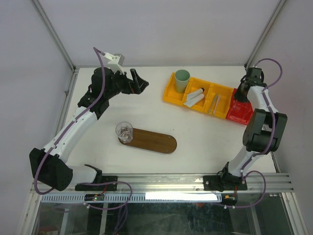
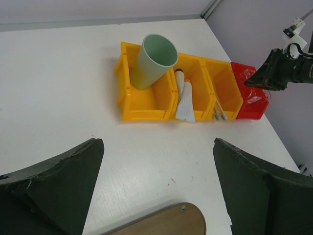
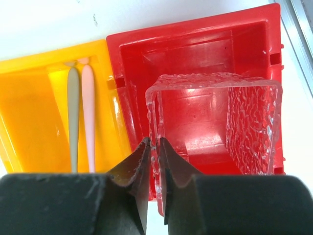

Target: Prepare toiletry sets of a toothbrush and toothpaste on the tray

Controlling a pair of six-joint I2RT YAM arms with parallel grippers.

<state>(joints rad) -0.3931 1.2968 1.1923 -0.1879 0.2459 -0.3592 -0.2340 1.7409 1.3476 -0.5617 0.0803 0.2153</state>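
Observation:
The dark brown oval tray (image 1: pixel 151 141) lies on the white table; its end shows in the left wrist view (image 2: pixel 161 223). White toothpaste tubes (image 1: pixel 194 96) lie in the yellow bin's middle compartment (image 2: pixel 186 100). A grey brush (image 3: pixel 73 112) and a pink brush (image 3: pixel 88 112) lie in its right compartment (image 1: pixel 215 104). My left gripper (image 1: pixel 139 81) is open and empty (image 2: pixel 157 142), above the table left of the bin. My right gripper (image 3: pixel 155 144) is shut on the wall of a clear textured square glass (image 3: pixel 249 122) in the red bin (image 3: pixel 195 44).
A mint-green cup (image 1: pixel 182 80) leans in the left compartment of the yellow bin (image 2: pixel 128 115). A round clear glass (image 1: pixel 124 131) stands on the tray's left end. The red bin (image 1: pixel 240 113) adjoins the yellow bin's right side.

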